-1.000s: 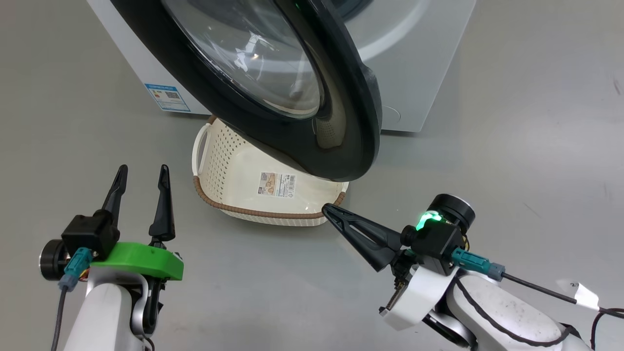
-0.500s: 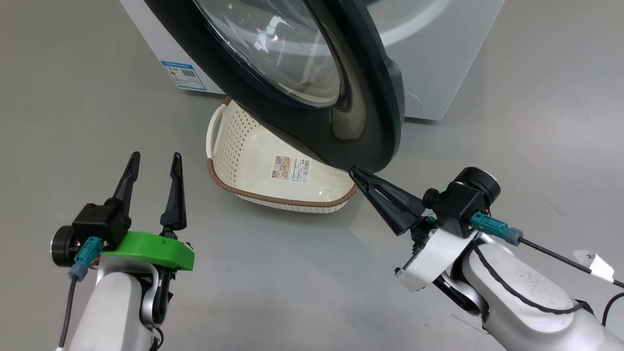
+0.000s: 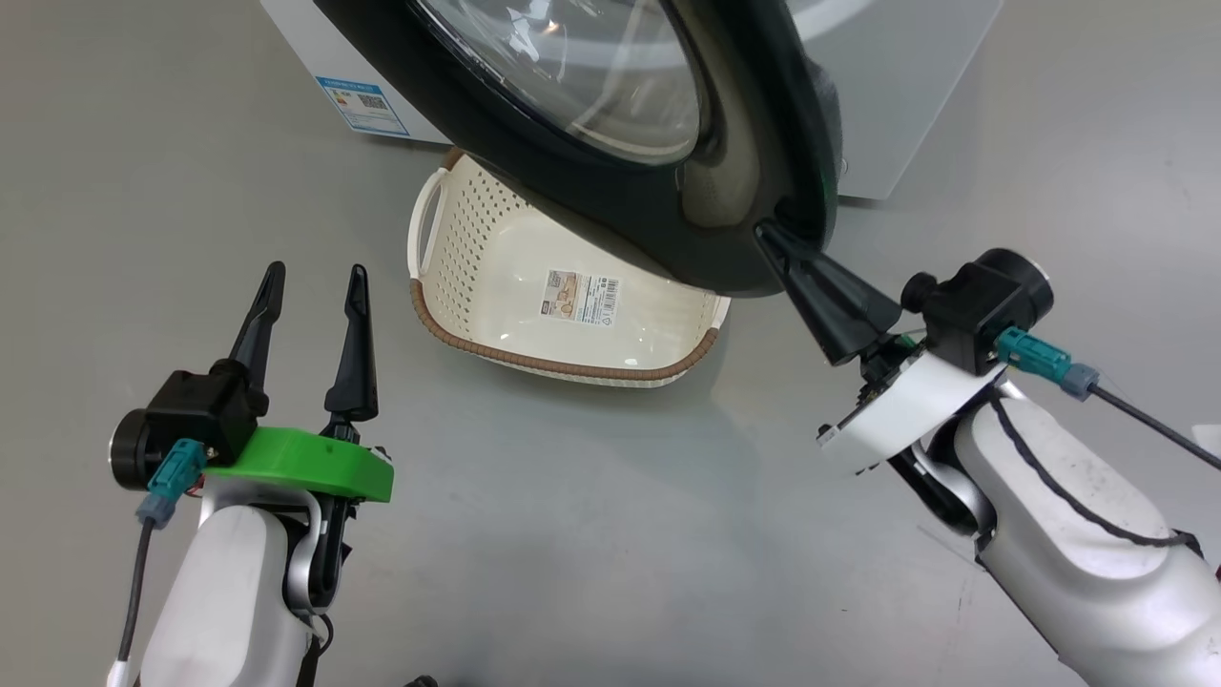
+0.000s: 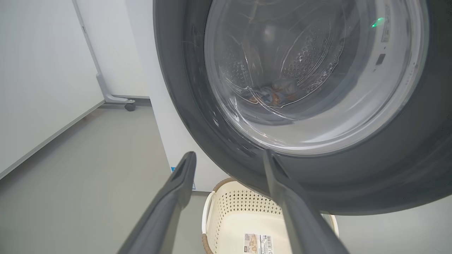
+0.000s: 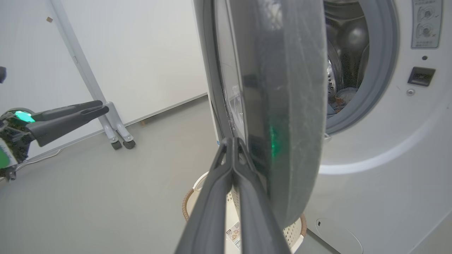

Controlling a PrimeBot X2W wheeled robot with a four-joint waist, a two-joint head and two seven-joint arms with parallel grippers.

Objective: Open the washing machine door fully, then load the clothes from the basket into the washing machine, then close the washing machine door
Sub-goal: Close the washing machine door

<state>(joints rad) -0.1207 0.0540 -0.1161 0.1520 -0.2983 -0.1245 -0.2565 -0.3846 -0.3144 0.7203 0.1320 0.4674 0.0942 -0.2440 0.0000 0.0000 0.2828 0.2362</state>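
Observation:
The washing machine door (image 3: 658, 224) stands part open, and its black rim hangs over the empty basket (image 3: 563, 361) on the floor. My right gripper (image 3: 766, 232) is shut, with its tip against the lower rim on the door's outer face. In the right wrist view the door (image 5: 289, 106) shows edge-on beside the shut right gripper (image 5: 233, 141). The clothes (image 5: 340, 97) lie inside the washing machine (image 5: 388, 158) drum, and they also show through the door glass as clothes (image 4: 272, 95). My left gripper (image 3: 310, 277) is open and empty, left of the basket.
A wheeled white partition foot (image 5: 118, 135) stands on the grey floor to the left of the machine. A blue label sticker (image 3: 367, 105) marks the machine's side. Open floor lies between my arms and to the right of the machine.
The head camera has shifted. My right gripper, still shut, rose from beside the basket's near right corner to the door's lower rim. The left gripper stayed open in place.

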